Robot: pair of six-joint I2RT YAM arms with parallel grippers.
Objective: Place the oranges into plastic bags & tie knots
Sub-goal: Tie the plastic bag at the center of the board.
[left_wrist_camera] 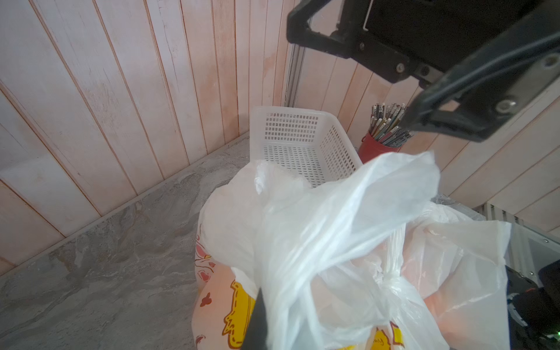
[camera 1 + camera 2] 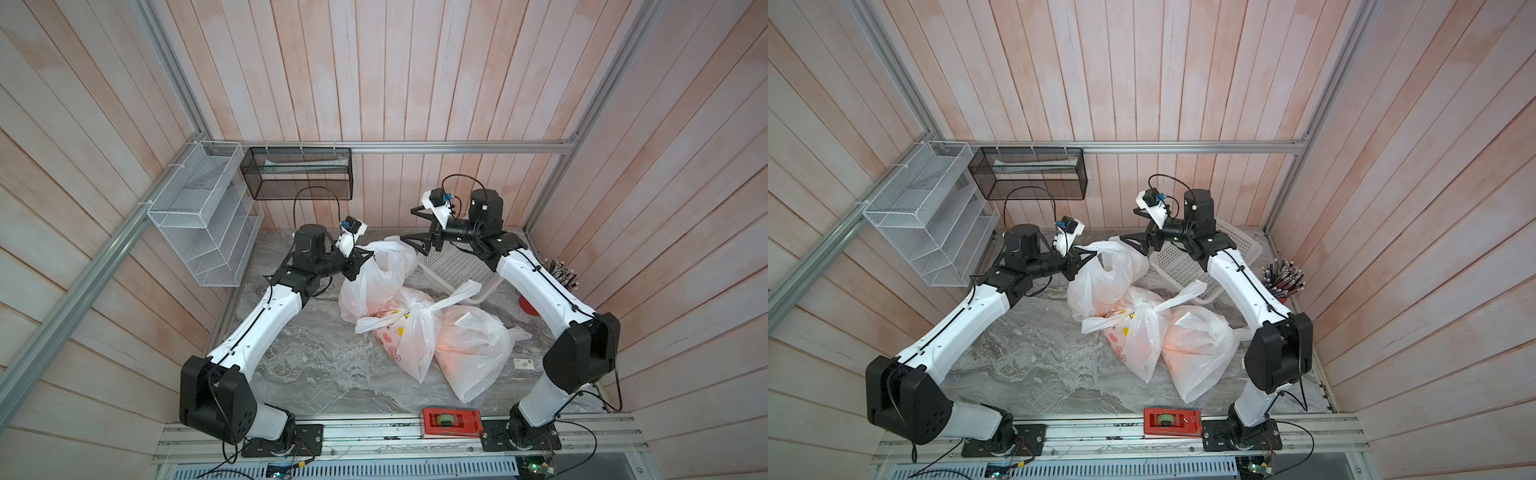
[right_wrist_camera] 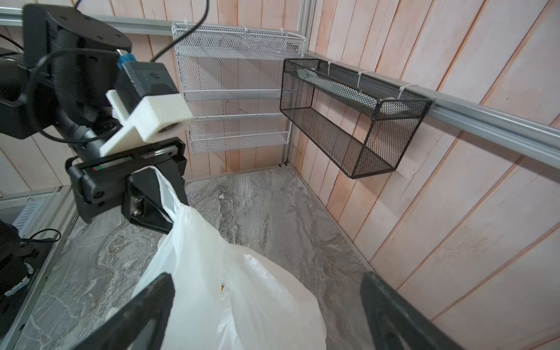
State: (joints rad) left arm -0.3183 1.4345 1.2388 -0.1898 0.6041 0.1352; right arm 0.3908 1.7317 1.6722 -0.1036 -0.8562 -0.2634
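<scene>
Grey marble tabletop point(image 2: 316, 365), pink plank walls point(image 2: 415, 83). We see the left gripper point(image 2: 365, 254) clamped on a handle point(image 2: 386, 248) of the open plastic bag point(image 2: 365, 286). Two knotted bags point(image 2: 469, 345) holding oranges point(image 2: 453, 351) lie beside it. The right gripper point(image 2: 415, 227) hangs above, jaws apart.

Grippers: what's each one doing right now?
Left gripper: shut on the handle of the upright plastic bag.
Right gripper: open, jaws wide, holding nothing.
</scene>
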